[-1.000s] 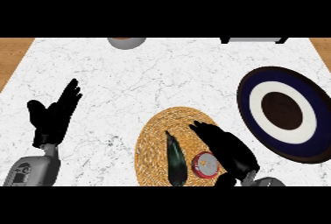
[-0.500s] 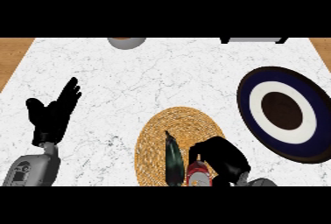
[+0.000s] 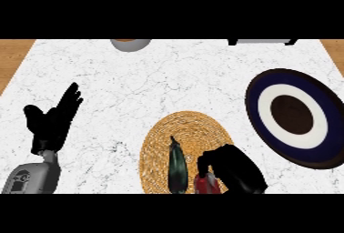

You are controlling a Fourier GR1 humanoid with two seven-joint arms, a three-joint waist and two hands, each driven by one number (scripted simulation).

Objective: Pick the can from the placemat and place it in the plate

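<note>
Right robot hand (image 3: 232, 166) is curled round the red can (image 3: 205, 184) at the near edge of the woven placemat (image 3: 191, 132), just beside a long dark green thing (image 3: 177, 166). Can't tell if the can's lifted. The plate (image 3: 289, 76) sits well apart, further right on the table (image 3: 134, 82). Left robot hand (image 3: 53, 119) rests open, fingers straight.

Fingers (image 3: 211, 159) apparently hide most of can (image 3: 205, 184).

White marble tabletop (image 3: 168, 77) w/ round woven placemat (image 3: 191, 132) beneath right robot hand (image 3: 232, 166); navy & white plate (image 3: 259, 104) just right of it; grey bowl (image 3: 130, 44) well beyond, far edge.
</note>
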